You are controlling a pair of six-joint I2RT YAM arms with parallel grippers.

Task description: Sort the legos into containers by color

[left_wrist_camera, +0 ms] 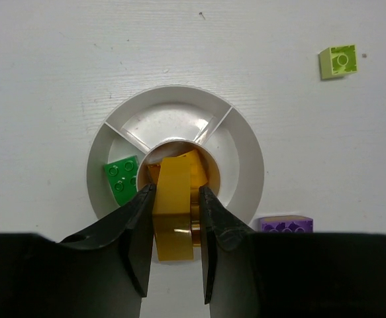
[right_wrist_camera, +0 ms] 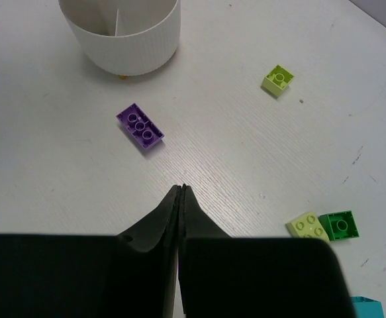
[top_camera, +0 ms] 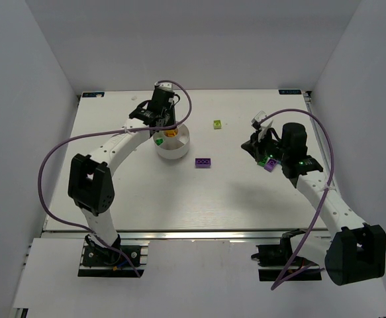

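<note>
One yellow lego [left_wrist_camera: 173, 212] sits pinched in the left tool [left_wrist_camera: 173, 199] above the dish [left_wrist_camera: 245, 159].

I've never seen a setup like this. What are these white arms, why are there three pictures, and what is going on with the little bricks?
These are two robot arms bolted to a table, sorting toy bricks by colour into a round white dish. One picture looks down from above; the other two come from cameras on each wrist, so the dark shapes at their bottom edges are the arm's own fingers. The left gripper holds a yellow brick over the dish's central well; a green brick lies in one compartment. The right gripper is shut and holds nothing. On the table lie a purple brick, a lime brick, and a pale lime and green pair.
</note>
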